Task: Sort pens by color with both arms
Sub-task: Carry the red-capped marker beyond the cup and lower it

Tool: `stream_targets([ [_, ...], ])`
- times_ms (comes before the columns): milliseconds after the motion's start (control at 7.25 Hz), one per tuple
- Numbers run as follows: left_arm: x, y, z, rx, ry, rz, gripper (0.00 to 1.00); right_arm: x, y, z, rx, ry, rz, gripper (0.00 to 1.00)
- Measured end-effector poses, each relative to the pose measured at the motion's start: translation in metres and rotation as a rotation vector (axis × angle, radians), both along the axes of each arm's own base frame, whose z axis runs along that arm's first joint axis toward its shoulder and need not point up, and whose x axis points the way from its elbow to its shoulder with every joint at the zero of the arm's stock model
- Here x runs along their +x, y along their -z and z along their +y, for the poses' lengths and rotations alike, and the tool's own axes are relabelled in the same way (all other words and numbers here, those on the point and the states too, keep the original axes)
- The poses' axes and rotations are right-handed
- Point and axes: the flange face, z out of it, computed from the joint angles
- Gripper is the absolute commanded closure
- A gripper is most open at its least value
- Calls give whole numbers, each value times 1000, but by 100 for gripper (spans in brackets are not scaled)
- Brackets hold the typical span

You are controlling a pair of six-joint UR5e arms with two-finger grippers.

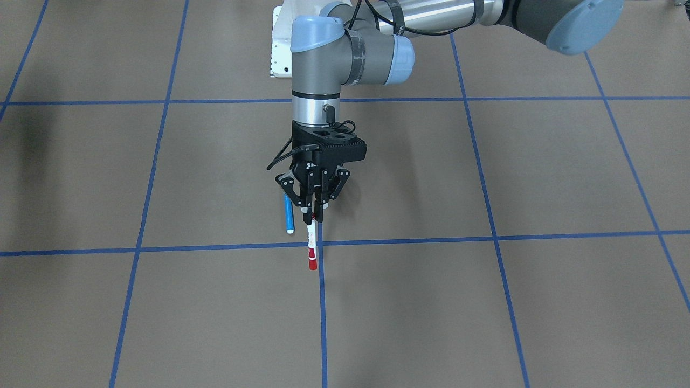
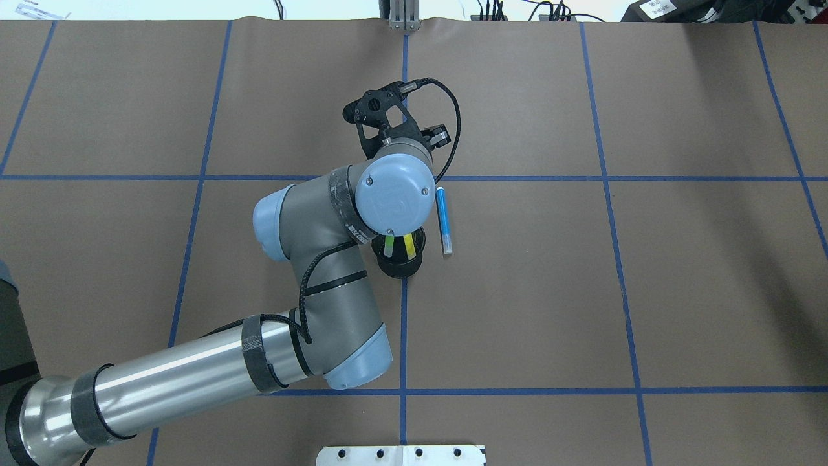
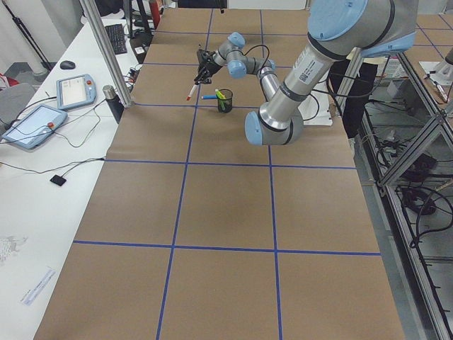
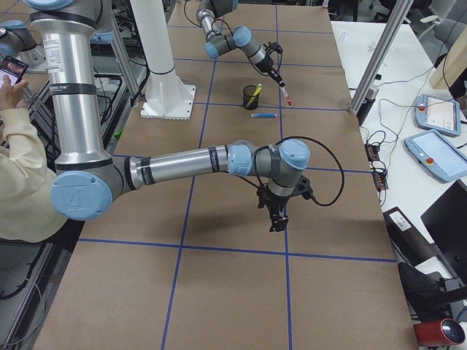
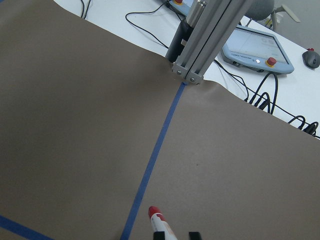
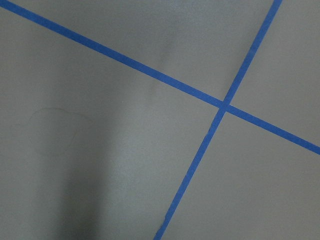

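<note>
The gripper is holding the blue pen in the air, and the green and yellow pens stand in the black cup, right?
No: the left gripper holds the red-capped white pen; the blue pen lies on the table, as the front-facing view shows. The green pen and yellow pen do stand in the black cup.

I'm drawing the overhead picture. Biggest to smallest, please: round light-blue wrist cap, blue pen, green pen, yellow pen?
1. Round light-blue wrist cap, nearest the camera
2. Slim blue marker pen
3. Bright green pen and yellow pen: tie; only bits show
</note>
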Motion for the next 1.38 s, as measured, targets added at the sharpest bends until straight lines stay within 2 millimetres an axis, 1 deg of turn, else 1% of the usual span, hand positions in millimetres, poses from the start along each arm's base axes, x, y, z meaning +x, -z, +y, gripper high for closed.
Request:
stream_targets([
  [138, 9, -3, 9, 9, 7, -11, 100, 0, 0, 0, -1, 0, 0, 1],
  [276, 14, -6, 12, 11, 23, -17, 100, 0, 0, 0, -1, 0, 0, 1],
  [552, 24, -15, 6, 4, 77, -20, 100, 1, 0, 0, 0, 0, -1, 1],
  [966, 31, -15, 0, 17, 110, -11, 100, 1, 0, 1, -1, 0, -1, 1],
  [1103, 32, -17, 0, 18, 111, -14, 63, 1, 0, 1, -1, 0, 0, 1],
  [1241, 33, -18, 0, 20, 112, -18, 32, 1, 0, 1, -1, 0, -1, 1],
  [1379, 33, -18, -1, 22, 112, -21, 14, 1, 0, 0, -1, 0, -1, 1],
])
